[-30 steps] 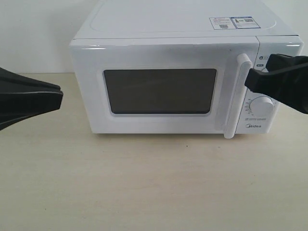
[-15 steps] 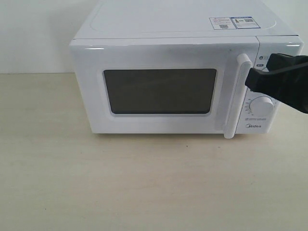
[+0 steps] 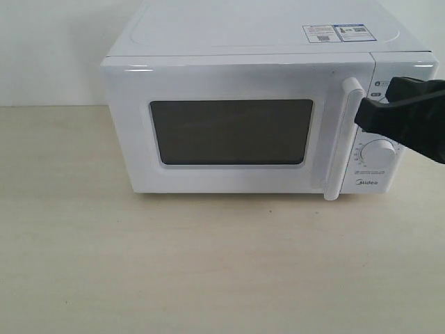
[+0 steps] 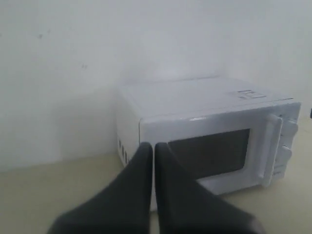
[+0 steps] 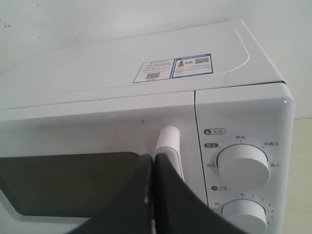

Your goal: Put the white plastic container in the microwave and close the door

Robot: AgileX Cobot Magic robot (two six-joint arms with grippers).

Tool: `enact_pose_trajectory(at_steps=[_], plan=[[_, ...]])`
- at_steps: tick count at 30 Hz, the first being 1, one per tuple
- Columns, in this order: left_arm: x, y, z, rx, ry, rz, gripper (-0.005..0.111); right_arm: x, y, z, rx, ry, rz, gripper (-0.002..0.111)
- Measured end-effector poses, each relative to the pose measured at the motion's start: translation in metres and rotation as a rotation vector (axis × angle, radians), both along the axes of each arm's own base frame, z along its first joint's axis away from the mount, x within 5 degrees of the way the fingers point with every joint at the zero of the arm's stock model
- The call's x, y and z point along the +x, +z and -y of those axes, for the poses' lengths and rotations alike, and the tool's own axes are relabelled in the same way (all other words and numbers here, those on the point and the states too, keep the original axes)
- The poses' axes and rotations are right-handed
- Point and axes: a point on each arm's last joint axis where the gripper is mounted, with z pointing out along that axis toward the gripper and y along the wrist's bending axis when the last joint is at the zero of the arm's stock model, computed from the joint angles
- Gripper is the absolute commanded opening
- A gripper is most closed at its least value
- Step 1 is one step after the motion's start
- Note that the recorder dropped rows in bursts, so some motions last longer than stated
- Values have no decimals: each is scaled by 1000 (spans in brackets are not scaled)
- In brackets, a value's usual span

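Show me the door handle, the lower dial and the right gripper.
door handle (image 3: 345, 139): exterior view, middle of the bar.
lower dial (image 3: 379, 154): exterior view, its round face.
right gripper (image 3: 360, 117): exterior view, tip of closed fingers.

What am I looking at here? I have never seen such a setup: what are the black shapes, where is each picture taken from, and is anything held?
This is a robot with two arms, each ending in a black pincer. One picture comes from a camera off the arms, facing a white microwave on a pale table; its door is closed. The other two come from cameras on the wrists, each looking out over its own pincer. The left pincer is shut and empty, back from the microwave. The right pincer is shut too, holding nothing, its tips beside the door's handle. The white container of the task shows in no picture; the door's window is too dark to see inside.
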Motion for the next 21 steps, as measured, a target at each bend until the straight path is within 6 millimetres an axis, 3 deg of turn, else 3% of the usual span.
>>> enact_pose_trajectory(at_steps=[6, 11, 15, 21], plan=[[11, -28, -4, -175, 195, -225, 4, 0, 0, 0, 1, 0, 2, 0], [45, -58, 0, -155, 188, -139, 4, 0, 0, 0, 1, 0, 2, 0], [73, -104, 4, -187, 165, -107, 4, 0, 0, 0, 1, 0, 2, 0], [88, -148, 5, -223, 156, -59, 4, 0, 0, 0, 1, 0, 2, 0]])
